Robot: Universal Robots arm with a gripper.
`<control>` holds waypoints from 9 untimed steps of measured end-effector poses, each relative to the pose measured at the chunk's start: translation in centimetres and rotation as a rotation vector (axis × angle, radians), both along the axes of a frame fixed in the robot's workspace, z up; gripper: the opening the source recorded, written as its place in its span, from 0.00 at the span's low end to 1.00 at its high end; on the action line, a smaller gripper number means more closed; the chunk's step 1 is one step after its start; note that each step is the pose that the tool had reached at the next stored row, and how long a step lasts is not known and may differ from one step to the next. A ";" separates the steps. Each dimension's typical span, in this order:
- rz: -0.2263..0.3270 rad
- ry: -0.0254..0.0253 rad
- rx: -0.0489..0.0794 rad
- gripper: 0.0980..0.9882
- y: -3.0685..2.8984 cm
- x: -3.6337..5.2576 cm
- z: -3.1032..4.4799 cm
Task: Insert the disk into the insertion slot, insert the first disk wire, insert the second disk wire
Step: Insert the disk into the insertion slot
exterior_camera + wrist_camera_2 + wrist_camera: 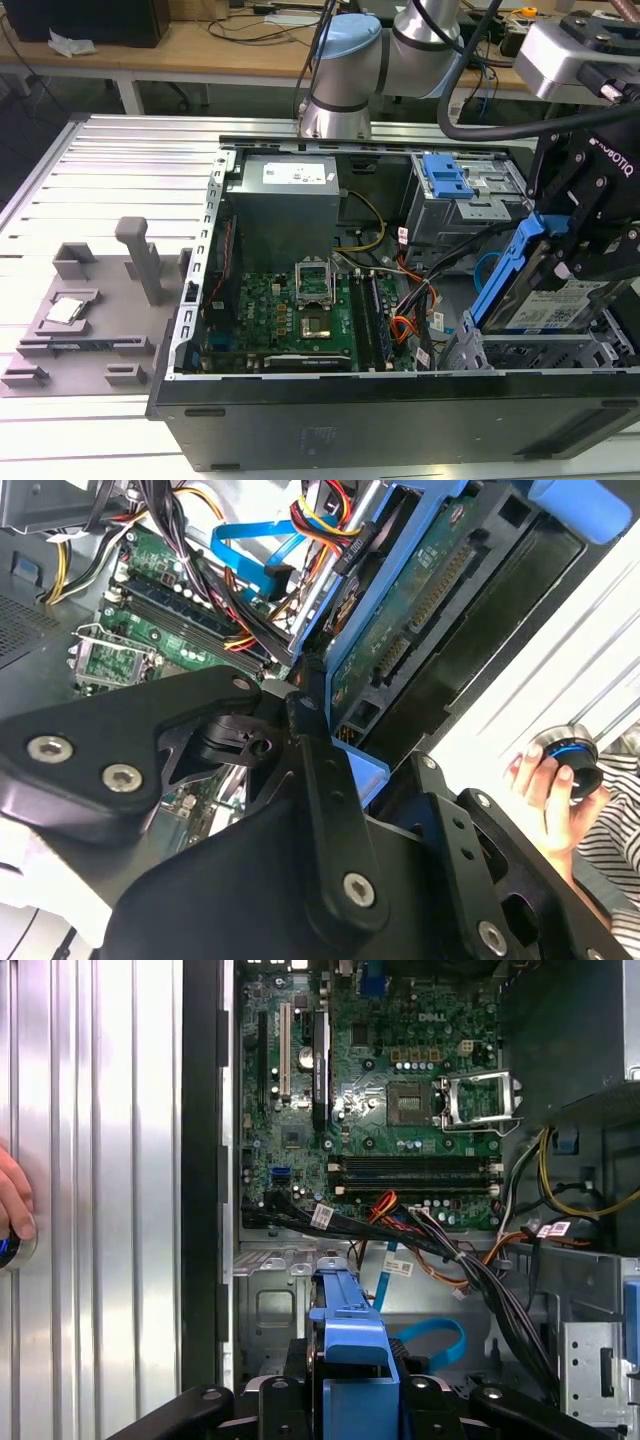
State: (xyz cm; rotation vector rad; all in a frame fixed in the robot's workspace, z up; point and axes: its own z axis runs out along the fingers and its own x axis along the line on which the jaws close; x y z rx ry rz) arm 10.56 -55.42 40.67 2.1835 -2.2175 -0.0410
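Observation:
My gripper (556, 262) is shut on the disk (548, 306), a flat drive with a white-and-blue label in a bright blue carrier. The disk hangs tilted just above the insertion slot (520, 352), a low silver cage at the case's front corner on the exterior view's right. In the first wrist view the carrier (352, 1345) sits between the black fingers (290, 1385), over the silver bay (272, 1305). The second wrist view shows the disk's connector edge (420, 610). The first disk wire (405, 323) (386, 1204), red, orange and black, lies loose beside the slot. The light-blue second disk wire (487, 272) (432, 1344) (245, 540) loops nearby.
The open case holds a green motherboard (290, 310), a grey power supply (285, 205), thick black cables (480, 1270), and a taller grey cage with a blue latch (445, 178). A grey fixture plate (90, 315) lies on the exterior view's left. A person's hand (550, 785) holds a round knob.

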 end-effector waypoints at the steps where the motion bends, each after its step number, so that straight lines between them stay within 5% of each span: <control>1: 0.000 0.0000 0.000 0.30 0.00 0.00 -0.07; 9: 0.000 0.0000 0.000 0.30 0.00 0.00 -0.50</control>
